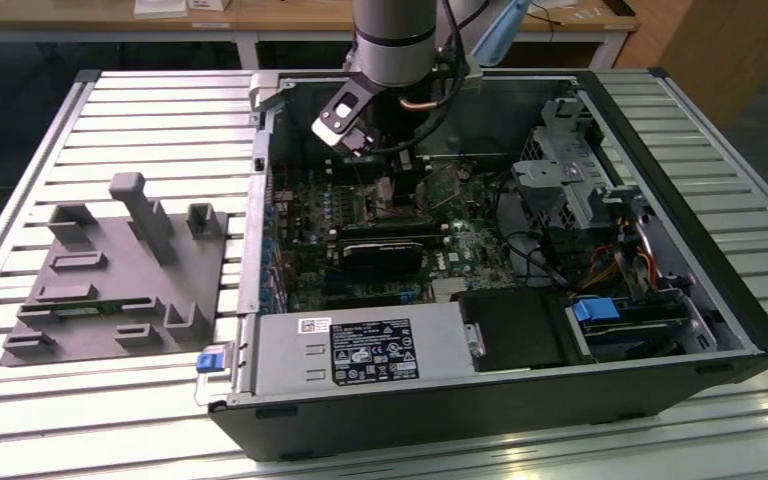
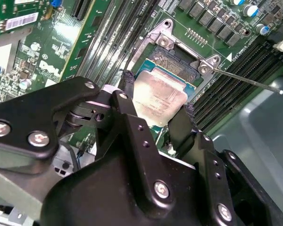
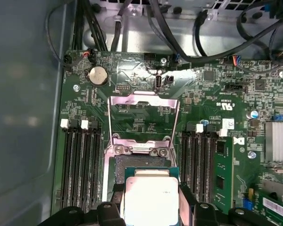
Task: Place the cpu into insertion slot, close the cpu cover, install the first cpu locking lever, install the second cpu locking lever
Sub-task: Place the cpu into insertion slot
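Wrist views: close behind the tool (image 2: 158, 93), facing past it, sharing the cpu (image 3: 151, 195) and insertion slot (image 2: 173, 59). Exterior view: high, well back from the tool, looking down into the computer case (image 1: 491, 415).

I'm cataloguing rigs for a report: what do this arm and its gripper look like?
The arm is a silver-grey cylinder with a black band, a dark cable looping beside it. The gripper is black, with jointed linkage bars, silver screw heads and two slim fingers.
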`<action>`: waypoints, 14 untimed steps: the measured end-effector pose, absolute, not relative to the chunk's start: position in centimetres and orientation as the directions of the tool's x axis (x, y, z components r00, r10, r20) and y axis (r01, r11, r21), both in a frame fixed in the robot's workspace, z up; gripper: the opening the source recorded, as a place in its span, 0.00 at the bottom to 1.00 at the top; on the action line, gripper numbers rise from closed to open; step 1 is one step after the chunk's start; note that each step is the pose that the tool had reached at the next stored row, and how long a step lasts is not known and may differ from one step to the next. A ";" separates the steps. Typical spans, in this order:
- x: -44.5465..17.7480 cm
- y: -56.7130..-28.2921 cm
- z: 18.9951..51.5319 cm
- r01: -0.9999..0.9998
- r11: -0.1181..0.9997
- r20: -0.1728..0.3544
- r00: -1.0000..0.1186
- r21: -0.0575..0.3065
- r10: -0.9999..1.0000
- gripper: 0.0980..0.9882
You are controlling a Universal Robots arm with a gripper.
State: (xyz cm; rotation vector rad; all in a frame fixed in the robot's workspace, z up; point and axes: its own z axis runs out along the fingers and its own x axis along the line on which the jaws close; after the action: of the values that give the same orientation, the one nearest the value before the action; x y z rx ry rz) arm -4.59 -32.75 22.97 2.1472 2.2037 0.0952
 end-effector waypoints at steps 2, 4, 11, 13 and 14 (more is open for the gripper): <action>-4.6 -32.6 22.7 0.996 0.024 -0.002 -0.024 0.088 1.000 0.49; -4.7 -32.6 22.4 0.996 0.017 -0.002 -0.017 0.088 1.000 0.49; -4.7 -32.4 21.4 0.996 0.008 -0.002 -0.008 0.088 1.000 0.49; -4.7 -32.4 21.2 0.996 0.009 -0.002 -0.008 0.088 1.000 0.49; -4.7 -32.4 21.1 0.996 0.009 -0.002 -0.008 0.088 1.000 0.49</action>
State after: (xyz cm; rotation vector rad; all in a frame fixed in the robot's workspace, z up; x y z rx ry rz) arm -4.72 -32.39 21.13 2.1661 2.1844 0.0940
